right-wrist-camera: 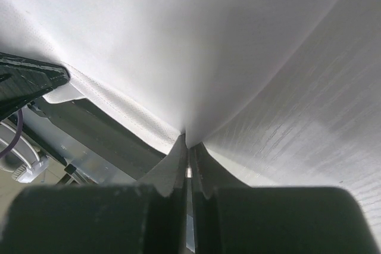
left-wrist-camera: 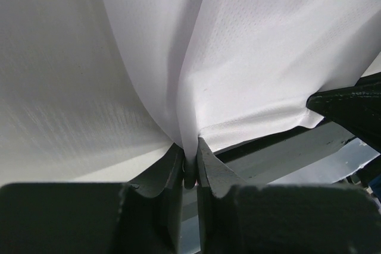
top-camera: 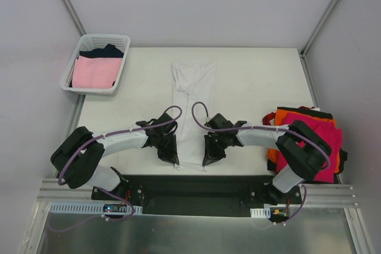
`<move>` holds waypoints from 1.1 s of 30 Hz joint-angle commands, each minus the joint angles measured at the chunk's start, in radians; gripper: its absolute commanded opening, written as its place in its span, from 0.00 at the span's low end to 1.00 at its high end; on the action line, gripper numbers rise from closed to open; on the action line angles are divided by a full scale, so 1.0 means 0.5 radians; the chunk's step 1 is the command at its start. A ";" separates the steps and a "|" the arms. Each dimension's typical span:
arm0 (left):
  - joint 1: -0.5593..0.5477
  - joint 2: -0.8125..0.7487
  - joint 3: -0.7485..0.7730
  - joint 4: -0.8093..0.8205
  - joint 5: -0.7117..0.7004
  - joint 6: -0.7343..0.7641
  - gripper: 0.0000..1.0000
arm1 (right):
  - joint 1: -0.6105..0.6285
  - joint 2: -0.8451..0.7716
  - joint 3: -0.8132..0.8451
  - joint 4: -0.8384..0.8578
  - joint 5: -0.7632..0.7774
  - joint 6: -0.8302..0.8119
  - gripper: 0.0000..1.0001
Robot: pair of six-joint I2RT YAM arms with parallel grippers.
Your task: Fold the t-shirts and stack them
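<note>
A white t-shirt lies folded into a long narrow strip down the middle of the table. My left gripper is shut on its near left hem corner; the left wrist view shows the cloth pinched between the jaws. My right gripper is shut on the near right hem corner, and the cloth is pinched in the right wrist view too. Folded magenta-red and orange shirts are stacked at the right edge. A pale pink shirt and a dark shirt lie in the basket.
A white lattice basket stands at the table's far left corner, partly off the edge. The near edge of the table and the black mounting rail lie just below both grippers.
</note>
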 commanded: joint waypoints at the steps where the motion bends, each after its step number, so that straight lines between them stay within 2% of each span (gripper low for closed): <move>1: -0.028 -0.080 0.045 -0.060 0.031 0.003 0.13 | 0.011 0.027 0.016 -0.170 0.180 -0.057 0.01; 13: -0.025 -0.074 0.481 -0.385 -0.015 0.163 0.16 | -0.001 -0.075 0.568 -0.741 0.352 -0.195 0.01; 26: 0.000 0.103 0.965 -0.600 -0.107 0.356 0.16 | -0.244 -0.105 0.844 -0.962 0.392 -0.293 0.01; 33: 0.116 0.220 1.184 -0.689 -0.117 0.451 0.16 | -0.391 -0.063 1.003 -1.039 0.358 -0.395 0.01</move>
